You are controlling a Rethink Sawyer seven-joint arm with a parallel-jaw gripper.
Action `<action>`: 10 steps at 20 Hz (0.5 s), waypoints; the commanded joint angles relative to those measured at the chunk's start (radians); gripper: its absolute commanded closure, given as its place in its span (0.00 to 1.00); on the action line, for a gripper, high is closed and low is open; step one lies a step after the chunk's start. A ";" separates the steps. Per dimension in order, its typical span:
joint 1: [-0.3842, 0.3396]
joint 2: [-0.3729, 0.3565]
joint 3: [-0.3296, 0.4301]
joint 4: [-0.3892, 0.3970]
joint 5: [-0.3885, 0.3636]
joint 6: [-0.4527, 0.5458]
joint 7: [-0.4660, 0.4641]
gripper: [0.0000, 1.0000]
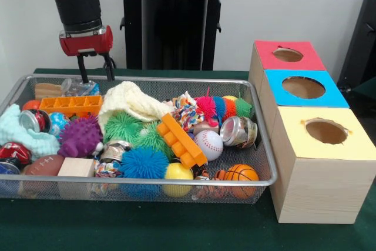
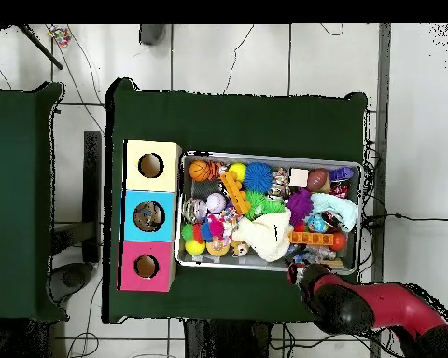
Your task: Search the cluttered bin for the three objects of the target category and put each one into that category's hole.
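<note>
My gripper (image 1: 97,74) hangs open and empty just above the far left corner of the wire bin (image 1: 147,181). The bin holds a mixed heap: a baseball (image 1: 209,144), a basketball (image 1: 241,174), a small football (image 1: 44,164), a yellow ball (image 1: 178,173), spiky balls such as the blue one (image 1: 143,163), metal cans (image 1: 238,131), orange toy bricks (image 1: 181,139) and a cream cloth (image 1: 135,101). Right of the bin stand three boxes with round holes on top: red (image 1: 267,48), blue (image 1: 333,95) and yellow (image 1: 352,142). In the overhead view the arm (image 2: 358,308) covers the gripper at the bin's (image 2: 256,156) lower right corner.
The bin and boxes rest on a green-covered table (image 1: 147,227). A light blue cloth (image 1: 17,130) and a wooden block (image 1: 76,167) lie at the bin's left end. From overhead, the box row (image 2: 148,216) stands along the bin's left side.
</note>
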 commanded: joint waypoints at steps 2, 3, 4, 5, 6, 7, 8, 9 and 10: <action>-0.020 0.010 0.098 -0.039 0.014 0.165 -0.310 0.00; -0.031 0.022 0.114 -0.053 0.016 0.184 -0.348 0.00; -0.043 0.034 0.130 -0.067 0.018 0.202 -0.385 0.00; -0.044 0.034 0.133 -0.068 0.016 0.205 -0.381 0.00; -0.045 0.035 0.136 -0.069 0.014 0.208 -0.377 0.00; -0.046 0.035 0.138 -0.070 0.012 0.211 -0.374 0.00; -0.047 0.036 0.141 -0.072 0.011 0.214 -0.370 0.00; -0.049 0.036 0.144 -0.072 0.010 0.218 -0.368 0.00; -0.051 0.036 0.147 -0.072 0.010 0.222 -0.366 0.00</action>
